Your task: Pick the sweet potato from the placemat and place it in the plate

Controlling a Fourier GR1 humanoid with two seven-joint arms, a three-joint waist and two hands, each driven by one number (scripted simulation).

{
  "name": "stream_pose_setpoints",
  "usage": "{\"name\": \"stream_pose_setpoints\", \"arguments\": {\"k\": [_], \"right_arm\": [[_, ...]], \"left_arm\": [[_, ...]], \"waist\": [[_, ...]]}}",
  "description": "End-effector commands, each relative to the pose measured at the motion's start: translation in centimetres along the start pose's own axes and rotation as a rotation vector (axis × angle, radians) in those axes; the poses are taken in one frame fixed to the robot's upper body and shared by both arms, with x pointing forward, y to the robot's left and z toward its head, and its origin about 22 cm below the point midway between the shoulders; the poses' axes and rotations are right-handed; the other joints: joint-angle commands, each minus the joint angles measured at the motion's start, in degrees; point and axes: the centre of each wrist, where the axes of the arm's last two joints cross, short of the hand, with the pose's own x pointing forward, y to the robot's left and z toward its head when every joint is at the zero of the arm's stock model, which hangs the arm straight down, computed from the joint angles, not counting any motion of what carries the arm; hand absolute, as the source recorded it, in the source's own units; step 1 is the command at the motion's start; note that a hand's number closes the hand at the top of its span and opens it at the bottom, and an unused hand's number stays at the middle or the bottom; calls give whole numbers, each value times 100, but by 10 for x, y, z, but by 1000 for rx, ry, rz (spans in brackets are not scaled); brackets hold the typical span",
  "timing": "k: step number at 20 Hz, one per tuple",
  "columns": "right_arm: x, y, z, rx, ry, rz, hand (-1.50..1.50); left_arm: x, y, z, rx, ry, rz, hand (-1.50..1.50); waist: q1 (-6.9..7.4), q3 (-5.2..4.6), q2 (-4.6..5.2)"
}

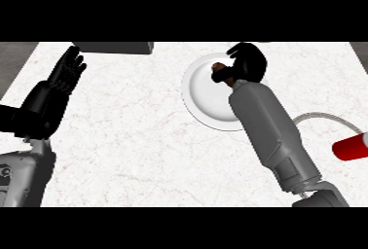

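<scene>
A white plate (203, 95) lies on the marble counter, right of centre near the far edge. My right hand (248, 61) hovers over the plate's far right part, fingers curled round a brown sweet potato (218, 69), of which only the left end shows. The right forearm covers the plate's right side. My left hand (64, 73) rests open at the left, fingers up. A dark grey placemat (115, 47) shows only as a strip at the counter's far edge, left of the plate.
A red cylinder (352, 147) lies at the right edge beside a grey curved hose (323, 116). Bare marble counter (144, 146) spreads between the two arms.
</scene>
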Motion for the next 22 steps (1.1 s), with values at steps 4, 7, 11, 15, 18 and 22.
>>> {"name": "stream_pose_setpoints", "arguments": {"k": [4,7,11,15,18,22], "right_arm": [[-5,9,-6,-1,-49,-179,-150],[-12,2,-13,-115,-77,-271,-150],[9,-7,-10,-181,-90,-436,-150],[0,-14,-16,-221,-91,-550,-150],[-15,-9,-17,-223,-48,-591,-150],[-54,-29,-22,-253,-65,-655,-150]], "left_arm": [[5,-6,1,-19,-3,-6,0],[10,-8,1,-15,-1,3,0],[4,-4,-7,-6,6,4,0],[2,-3,-7,9,11,5,0],[-1,4,12,19,33,2,0],[1,18,11,56,35,-25,0]], "waist": [[80,5,16],[83,9,35],[36,5,-1],[-103,3,-37],[-112,1,-75],[-352,-1,-140]]}}
